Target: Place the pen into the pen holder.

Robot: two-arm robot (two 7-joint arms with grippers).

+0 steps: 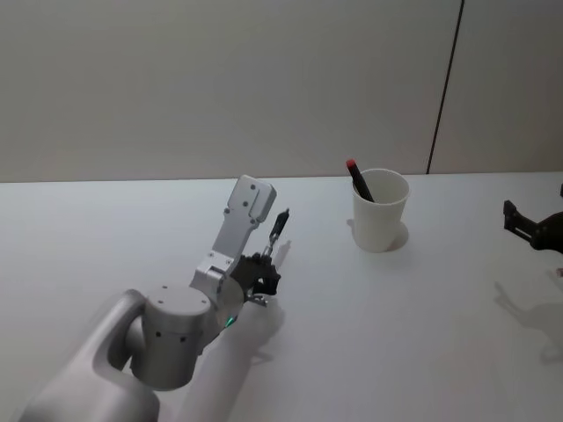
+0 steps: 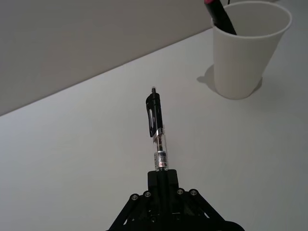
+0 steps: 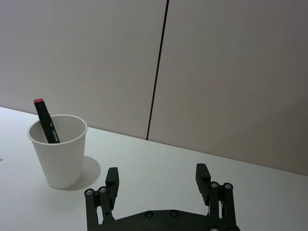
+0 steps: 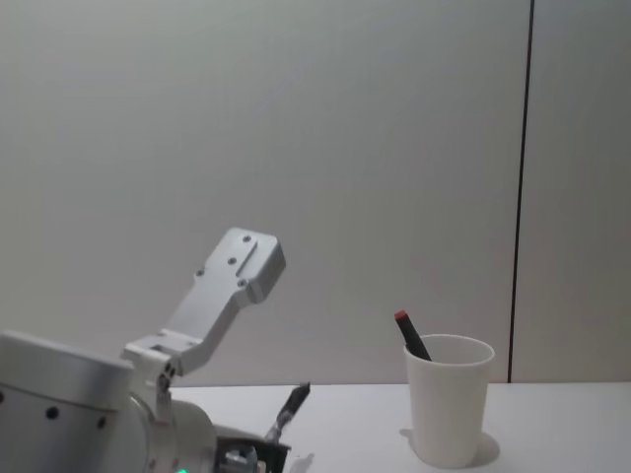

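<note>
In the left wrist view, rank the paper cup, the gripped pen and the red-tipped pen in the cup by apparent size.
1. Paper cup.
2. Clear-barrelled pen in the left gripper, though its nearness to the camera makes this unsure.
3. Red-tipped pen, only part of it showing at the cup's rim.

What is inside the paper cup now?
A black pen with a red tip leans inside the paper cup, top above the rim; the wall hides its lower end and the cup's bottom. The left gripper holds a clear-barrelled pen; the right gripper sits parked at right.

Left gripper clamped, right gripper spread.
</note>
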